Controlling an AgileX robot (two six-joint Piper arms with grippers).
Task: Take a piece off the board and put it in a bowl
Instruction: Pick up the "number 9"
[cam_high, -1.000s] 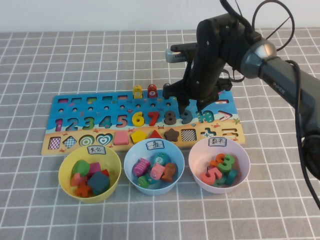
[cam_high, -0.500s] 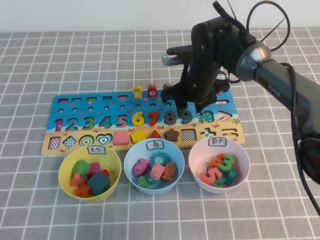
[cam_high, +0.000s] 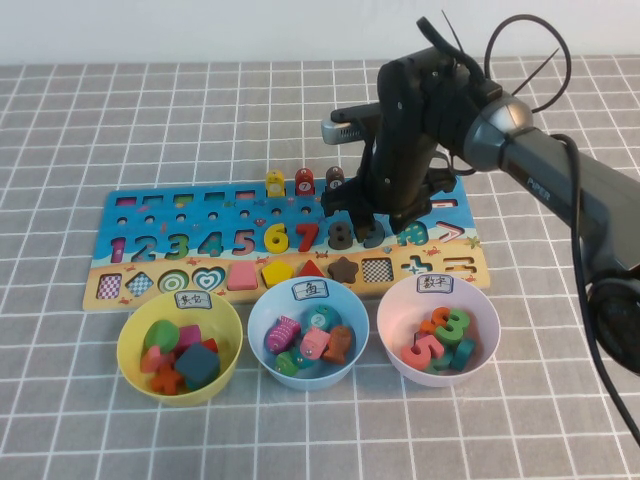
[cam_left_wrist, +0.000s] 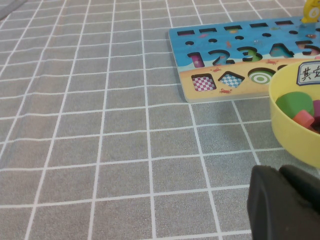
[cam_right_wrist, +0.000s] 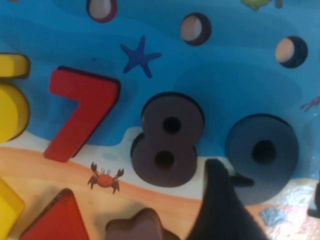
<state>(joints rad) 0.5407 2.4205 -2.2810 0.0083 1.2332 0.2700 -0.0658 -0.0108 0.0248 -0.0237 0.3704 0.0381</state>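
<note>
Right tool stands wide over the slate-grey wooden numeral 9; straddle it squarely, clear of the brownish 8. Left tool parked, closed.

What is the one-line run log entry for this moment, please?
right gripper: open, low over grey 9 on board | left gripper: parked beside yellow bowl | pink bowl: no 9 yet

I see a matt grey cloth with white grid | board smooth printed wood, faint sheen | 9 and 8 matt painted wood | pink bowl smooth plastic, paper label | right arm semi-gloss.
</note>
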